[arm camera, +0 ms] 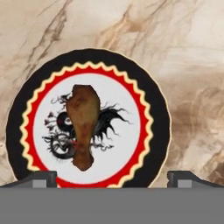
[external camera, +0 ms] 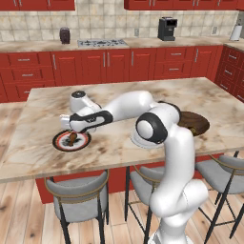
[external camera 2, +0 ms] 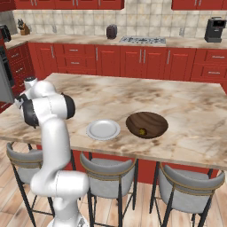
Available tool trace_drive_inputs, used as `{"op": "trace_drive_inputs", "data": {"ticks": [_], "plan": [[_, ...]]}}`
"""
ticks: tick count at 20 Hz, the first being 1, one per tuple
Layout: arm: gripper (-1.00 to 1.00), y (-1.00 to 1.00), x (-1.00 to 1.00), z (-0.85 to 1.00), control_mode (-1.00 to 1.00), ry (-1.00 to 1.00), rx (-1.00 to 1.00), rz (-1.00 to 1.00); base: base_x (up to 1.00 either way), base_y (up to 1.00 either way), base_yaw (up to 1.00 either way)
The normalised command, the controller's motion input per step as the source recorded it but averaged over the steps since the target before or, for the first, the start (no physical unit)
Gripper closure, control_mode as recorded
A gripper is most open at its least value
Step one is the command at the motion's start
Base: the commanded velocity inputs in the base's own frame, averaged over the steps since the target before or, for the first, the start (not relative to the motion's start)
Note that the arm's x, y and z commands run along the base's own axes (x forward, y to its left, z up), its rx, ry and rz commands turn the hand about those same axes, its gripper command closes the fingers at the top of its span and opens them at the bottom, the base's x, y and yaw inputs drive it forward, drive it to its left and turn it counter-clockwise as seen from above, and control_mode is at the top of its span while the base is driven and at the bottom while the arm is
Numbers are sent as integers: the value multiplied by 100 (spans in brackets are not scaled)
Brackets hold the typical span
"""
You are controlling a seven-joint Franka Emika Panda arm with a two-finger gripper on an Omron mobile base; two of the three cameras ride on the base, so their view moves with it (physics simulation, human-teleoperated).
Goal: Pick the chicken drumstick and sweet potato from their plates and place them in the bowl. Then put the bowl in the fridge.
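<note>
Two plates on the tabletop (external camera: 200, 95): patterned plate (arm camera: 153, 113) bearing one chicken drumstick (arm camera: 83, 124), plain plate (external camera 2: 103, 129) bare; one wooden bowl (external camera 2: 146, 124) right of it. Hand (arm camera: 112, 177) wide, over drumstick.

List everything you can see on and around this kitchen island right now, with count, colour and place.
chicken drumstick: one, brown, on the patterned plate
patterned plate: one, black rim, red ring, island's left part
plain plate: one, pale grey, front edge, empty
bowl: one, dark brown, right of plain plate, small yellowish thing inside
stools: three, grey, under the front edge
coffee machine: one, black, back counter
claw: one, dark tips, open above the patterned plate
</note>
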Motion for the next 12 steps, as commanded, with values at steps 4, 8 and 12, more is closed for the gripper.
{"op": "trace_drive_inputs", "data": {"ticks": [4, 8, 12], "plan": [[-100, 19, 21, -17, -100, 5, 0, 0, 0, 0, 0], [-100, 12, 17, -20, -100, 4, 0, 0, 0, 0, 0], [-100, 12, 18, -24, -100, 2, 0, 0, 0, 0, 0]]}}
